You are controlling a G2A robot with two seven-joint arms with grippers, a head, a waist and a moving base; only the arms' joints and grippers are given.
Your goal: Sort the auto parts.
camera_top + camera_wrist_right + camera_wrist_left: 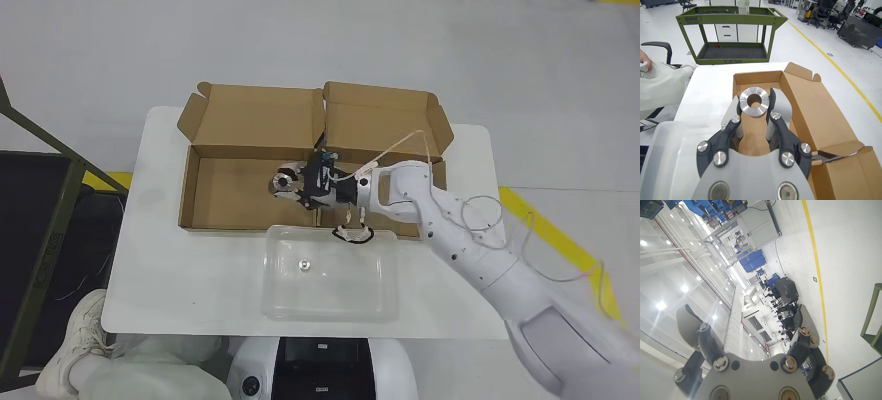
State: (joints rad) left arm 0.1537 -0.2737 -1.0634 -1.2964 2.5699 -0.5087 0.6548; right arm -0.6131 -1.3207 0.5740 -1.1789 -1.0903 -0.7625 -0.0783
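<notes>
Right claw (755,100) grips one metal ring (763,98) over one cardboard box (804,106); left claw (743,311) spread; one part (303,265) in tray (330,315).

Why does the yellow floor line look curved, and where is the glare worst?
Left wrist view: the wide lens bends the yellow floor line into an arc, and ceiling lights flare, one streak crossing the left gripper's base. Right wrist view: the metal ring between the jaws gleams in bright wedges. Top view: even light, soft shadows inside the cardboard box.

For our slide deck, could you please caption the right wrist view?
Right end effector grips a metal ring over the open cardboard box on the white table.
</notes>
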